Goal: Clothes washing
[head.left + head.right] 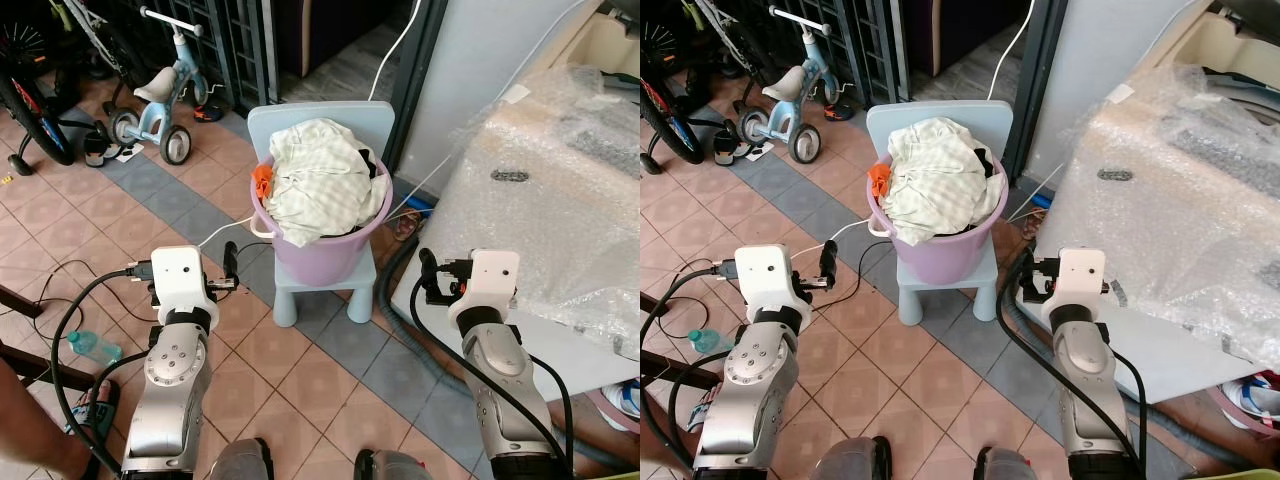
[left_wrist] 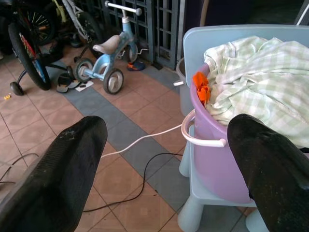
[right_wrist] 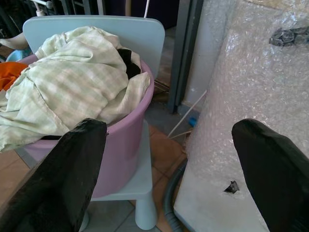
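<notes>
At twelve o'clock a purple tub (image 1: 322,255) heaped with checked laundry (image 1: 320,185) sits on a pale blue chair (image 1: 326,285). The left gripper (image 2: 164,169) at ten o'clock and the right gripper (image 3: 169,169) at two hover spread wide, empty. No writing is legible.

No legible text, no labels, no brands — nothing readable anywhere
</notes>
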You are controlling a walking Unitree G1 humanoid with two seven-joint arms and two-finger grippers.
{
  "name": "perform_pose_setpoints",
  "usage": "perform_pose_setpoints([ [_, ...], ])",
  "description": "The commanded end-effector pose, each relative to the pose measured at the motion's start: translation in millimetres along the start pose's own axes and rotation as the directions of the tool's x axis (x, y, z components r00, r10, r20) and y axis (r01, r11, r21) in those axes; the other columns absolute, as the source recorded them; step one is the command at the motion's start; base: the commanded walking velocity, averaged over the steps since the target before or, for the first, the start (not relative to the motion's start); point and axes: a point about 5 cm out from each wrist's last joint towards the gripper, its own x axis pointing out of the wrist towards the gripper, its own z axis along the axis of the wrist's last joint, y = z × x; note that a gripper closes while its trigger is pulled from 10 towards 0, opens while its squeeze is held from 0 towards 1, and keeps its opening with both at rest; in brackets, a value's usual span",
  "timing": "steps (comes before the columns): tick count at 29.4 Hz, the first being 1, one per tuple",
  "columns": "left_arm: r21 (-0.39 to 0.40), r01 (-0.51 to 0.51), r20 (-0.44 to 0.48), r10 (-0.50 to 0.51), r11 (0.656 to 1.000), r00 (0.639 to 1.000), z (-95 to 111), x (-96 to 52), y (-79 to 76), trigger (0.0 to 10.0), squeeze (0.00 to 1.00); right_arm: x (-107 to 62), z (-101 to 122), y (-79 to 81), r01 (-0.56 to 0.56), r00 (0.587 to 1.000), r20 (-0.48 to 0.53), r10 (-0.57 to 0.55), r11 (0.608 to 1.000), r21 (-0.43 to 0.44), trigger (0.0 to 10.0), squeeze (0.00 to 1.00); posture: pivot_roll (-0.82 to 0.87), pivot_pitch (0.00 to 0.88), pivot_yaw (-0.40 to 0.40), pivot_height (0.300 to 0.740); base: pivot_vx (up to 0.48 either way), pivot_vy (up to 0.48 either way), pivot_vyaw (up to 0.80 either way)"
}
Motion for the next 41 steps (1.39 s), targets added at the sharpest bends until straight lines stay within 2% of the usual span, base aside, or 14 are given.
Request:
perform_pose_setpoints([
  [1, -0.012, 0.005, 0.000, -0.005, 1.000, 1.000, -0.5, -2.1, -0.3, 10.0, 0.00, 0.2, 0.0, -1.3, 0.000, 1.000, 0.000, 0.000, 1.000, -0.010, 10.0, 0.00, 0.07, 0.129, -0.016, 0.740, 0.394, 0.274, 0.00],
  [19, -0.020, 0.007, -0.010, -0.007, 1.000, 1.000, -2.4, -3.5, -2.0, 10.0, 0.00, -0.5, -2.5, -0.6, -0.014, 1.000, -0.010, 0.014, 1.000, -0.025, 10.0, 0.00, 0.08, 0.129, -0.023, 0.740, 0.387, 0.280, 0.00],
  [25, -0.010, 0.011, -0.024, -0.011, 1.000, 1.000, -4.1, -3.3, -2.7, 10.0, 0.00, -1.1, -4.0, -1.6, -0.009, 1.000, -0.017, 0.008, 1.000, -0.026, 10.0, 0.00, 0.08, 0.134, -0.030, 0.740, 0.000, 0.081, 0.00],
  [30, -0.038, 0.081, -0.094, -0.084, 0.996, 0.992, -10.6, -2.3, -7.8, 10.0, 0.00, -2.5, -5.6, -2.3, -0.011, 0.999, -0.037, 0.010, 1.000, -0.028, 10.0, 0.00, 0.07, 0.157, -0.028, 0.740, 0.000, 0.000, 0.00],
  [31, -0.037, 0.133, -0.134, -0.137, 0.990, 0.981, -14.9, -2.0, -11.3, 10.0, 0.00, -5.5, -7.5, -3.7, -0.029, 0.998, -0.059, 0.028, 1.000, -0.008, 10.0, 0.00, 0.08, 0.152, -0.028, 0.740, 0.000, 0.000, 0.00],
  [33, -0.040, 0.152, -0.140, -0.156, 0.988, 0.978, -15.6, -1.7, -12.5, 10.0, 0.00, -7.6, -9.2, -4.7, -0.036, 0.997, -0.075, 0.036, 0.999, -0.005, 10.0, 0.00, 0.07, 0.153, -0.027, 0.740, 0.000, 0.000, 0.00],
  [34, -0.041, 0.185, -0.145, -0.189, 0.982, 0.971, -14.9, 0.9, -13.6, 10.0, 0.00, -16.4, -14.6, -6.8, -0.065, 0.991, -0.115, 0.066, 0.998, 0.012, 10.0, 0.00, 0.07, 0.159, -0.023, 0.740, 0.000, 0.000, 0.00],
  [36, -0.030, 0.192, -0.150, -0.194, 0.981, 0.969, -15.2, 2.1, -14.1, 10.0, 0.00, -18.9, -16.3, -7.3, -0.074, 0.989, -0.128, 0.075, 0.997, 0.014, 10.0, 0.00, 0.07, 0.159, -0.023, 0.740, 0.000, 0.000, 0.00],
  [37, -0.034, 0.224, -0.166, -0.226, 0.974, 0.960, -17.1, 4.5, -17.1, 10.0, 0.00, -26.8, -19.2, -10.2, -0.084, 0.986, -0.142, 0.083, 0.997, 0.000, 10.0, 0.00, 0.05, 0.164, -0.021, 0.740, 0.000, 0.000, 0.00],
  [41, -0.014, 0.316, -0.219, -0.311, 0.949, 0.925, -23.7, 12.3, -28.2, 10.0, 0.00, -42.2, -22.1, -20.3, -0.062, 0.985, -0.160, 0.057, 0.998, -0.022, 10.0, 0.00, 0.02, 0.175, -0.012, 0.740, 0.000, 0.000, 0.00],
])
